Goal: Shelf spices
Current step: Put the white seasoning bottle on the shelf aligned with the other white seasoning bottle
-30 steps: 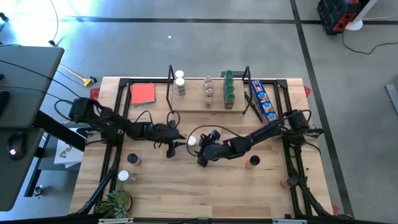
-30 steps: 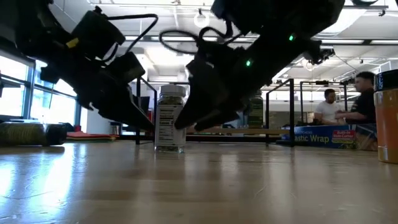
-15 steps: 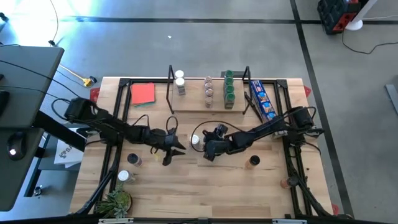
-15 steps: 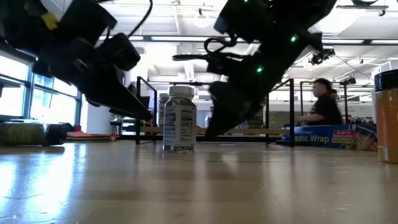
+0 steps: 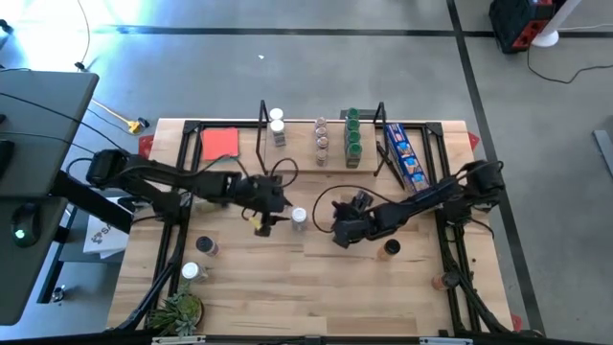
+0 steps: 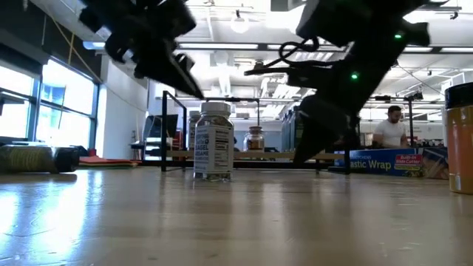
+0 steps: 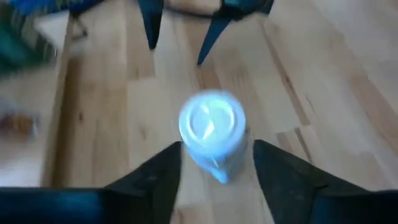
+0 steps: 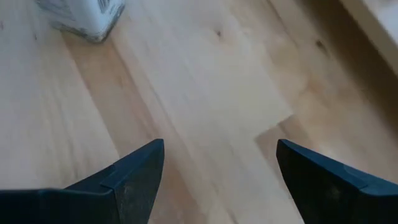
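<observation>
One white-cap jar (image 5: 299, 218) betw. spread left end effector (image 5: 279, 217) fingers.

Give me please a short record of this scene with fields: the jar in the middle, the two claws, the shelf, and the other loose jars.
centre jar: small clear white-capped spice jar standing upright on the light wooden table, free
left claw: beside that jar, open; jar ahead of its fingers, not gripped
right claw: on the jar's other side, open, holding nothing
shelf: low wooden rack with black metal end frames at the table's far edge; jars on it in three short rows, white-capped and green-capped among them
loose jars: three near the left edge, one black-capped near the right arm
</observation>
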Robot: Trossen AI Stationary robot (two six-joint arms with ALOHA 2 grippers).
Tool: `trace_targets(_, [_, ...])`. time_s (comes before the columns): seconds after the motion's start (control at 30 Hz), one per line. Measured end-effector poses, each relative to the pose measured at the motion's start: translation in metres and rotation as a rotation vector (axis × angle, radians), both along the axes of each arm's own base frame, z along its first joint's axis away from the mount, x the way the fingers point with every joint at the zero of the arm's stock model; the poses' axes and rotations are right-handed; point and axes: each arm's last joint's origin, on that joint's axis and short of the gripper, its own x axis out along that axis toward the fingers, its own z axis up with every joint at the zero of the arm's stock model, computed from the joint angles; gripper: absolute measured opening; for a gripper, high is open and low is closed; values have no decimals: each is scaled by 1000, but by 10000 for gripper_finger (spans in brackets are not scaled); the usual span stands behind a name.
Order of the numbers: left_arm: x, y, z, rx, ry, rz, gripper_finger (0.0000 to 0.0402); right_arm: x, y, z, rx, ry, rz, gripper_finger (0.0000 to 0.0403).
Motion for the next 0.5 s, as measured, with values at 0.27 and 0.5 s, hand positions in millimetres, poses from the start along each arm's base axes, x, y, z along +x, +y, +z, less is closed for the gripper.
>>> trace_targets(0.27, [16, 17, -2, 25, 3, -202, 294, -7, 12, -6, 24, -65, -14, 304])
trace_targets(0.5, [33, 27, -28, -76, 18, -215, 312, -8, 19, -6, 35, -85, -3, 304])
